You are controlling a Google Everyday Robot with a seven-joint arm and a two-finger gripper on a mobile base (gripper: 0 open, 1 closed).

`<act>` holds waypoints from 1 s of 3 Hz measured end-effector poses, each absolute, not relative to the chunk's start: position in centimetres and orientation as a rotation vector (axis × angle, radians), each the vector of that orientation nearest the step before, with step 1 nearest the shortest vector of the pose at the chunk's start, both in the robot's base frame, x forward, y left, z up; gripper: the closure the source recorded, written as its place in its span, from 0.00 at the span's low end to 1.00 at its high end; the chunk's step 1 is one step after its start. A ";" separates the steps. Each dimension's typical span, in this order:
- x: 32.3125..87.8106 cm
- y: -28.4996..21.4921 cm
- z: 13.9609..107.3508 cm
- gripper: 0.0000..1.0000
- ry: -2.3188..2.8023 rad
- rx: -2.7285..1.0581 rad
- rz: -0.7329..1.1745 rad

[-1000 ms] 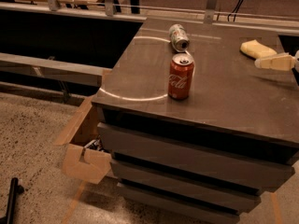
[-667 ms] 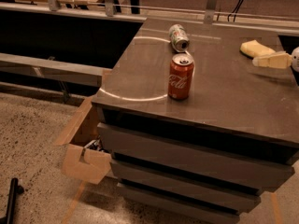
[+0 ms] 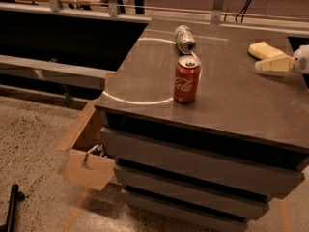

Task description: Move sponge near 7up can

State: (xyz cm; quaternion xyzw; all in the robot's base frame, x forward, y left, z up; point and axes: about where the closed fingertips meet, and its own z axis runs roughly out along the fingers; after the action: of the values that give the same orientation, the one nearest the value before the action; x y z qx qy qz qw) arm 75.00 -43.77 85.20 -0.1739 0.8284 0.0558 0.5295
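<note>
1. Landmark: a red Coca-Cola can (image 3: 187, 79) stands upright on the dark grey countertop (image 3: 231, 105), near its front-left part. All places below are given from this can.
2. The 7up can (image 3: 185, 38) lies on its side behind the Coca-Cola can, a little apart from it, with one silver end turned toward the camera.
3. The sponge (image 3: 263, 50), a pale yellow block, lies flat on the countertop, well to the right of the Coca-Cola can and somewhat behind it. It is well apart from the 7up can.
4. The gripper (image 3: 270, 65) enters from the frame's right edge, far right of the Coca-Cola can, low over the countertop. Its pale tip points left and sits just in front of the sponge. Contact between the two cannot be judged, but the gripper is spread wide open.
5. A pale curved line (image 3: 140, 100) on the countertop passes just left of the Coca-Cola can.
6. An open cardboard box (image 3: 89, 168) sits on the speckled floor, below and left of the Coca-Cola can.
</note>
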 end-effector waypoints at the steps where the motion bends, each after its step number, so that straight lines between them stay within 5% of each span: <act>1: 75.9 -42.9 84.5 0.16 1.993 -0.451 0.165; 3: 76.8 -42.2 83.5 0.63 2.017 -0.492 0.227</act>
State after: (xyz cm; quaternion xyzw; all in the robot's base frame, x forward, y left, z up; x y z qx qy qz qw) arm 76.79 -42.18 83.47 -0.2037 0.8349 0.0939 0.5027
